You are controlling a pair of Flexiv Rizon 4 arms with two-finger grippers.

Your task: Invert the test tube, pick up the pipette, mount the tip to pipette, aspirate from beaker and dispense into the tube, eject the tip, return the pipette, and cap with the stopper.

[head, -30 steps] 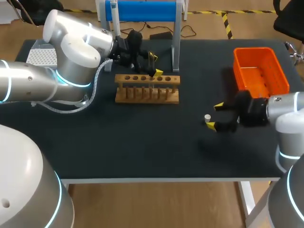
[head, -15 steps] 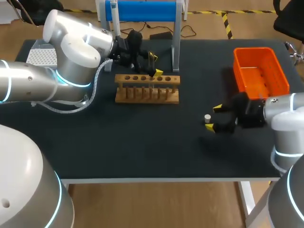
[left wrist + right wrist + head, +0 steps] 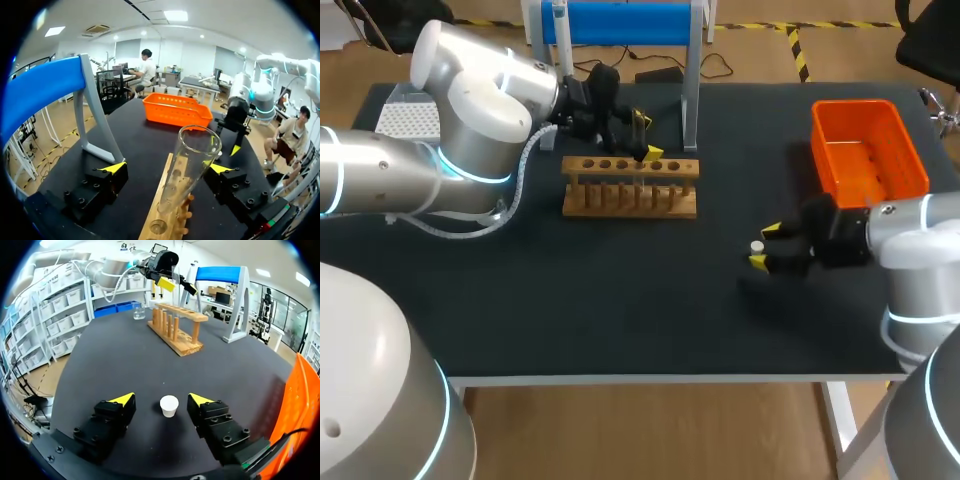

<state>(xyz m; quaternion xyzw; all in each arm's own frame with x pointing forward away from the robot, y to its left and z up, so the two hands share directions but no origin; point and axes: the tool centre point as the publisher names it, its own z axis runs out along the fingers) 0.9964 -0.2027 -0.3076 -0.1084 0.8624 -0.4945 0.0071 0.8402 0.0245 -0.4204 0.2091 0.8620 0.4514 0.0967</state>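
- Left hand: fingers wide apart, gripping nothing. The test tube stands tilted between them in the rack, upper middle of the head view.
- Tube base is hidden in the rack hole, and the tube is barely discernible in the head view.
- Right hand: open around the white stopper on the counter, not touching it; right of centre in the head view.

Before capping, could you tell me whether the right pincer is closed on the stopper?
No, the stopper stands untouched between the fingers of the open right pincer.
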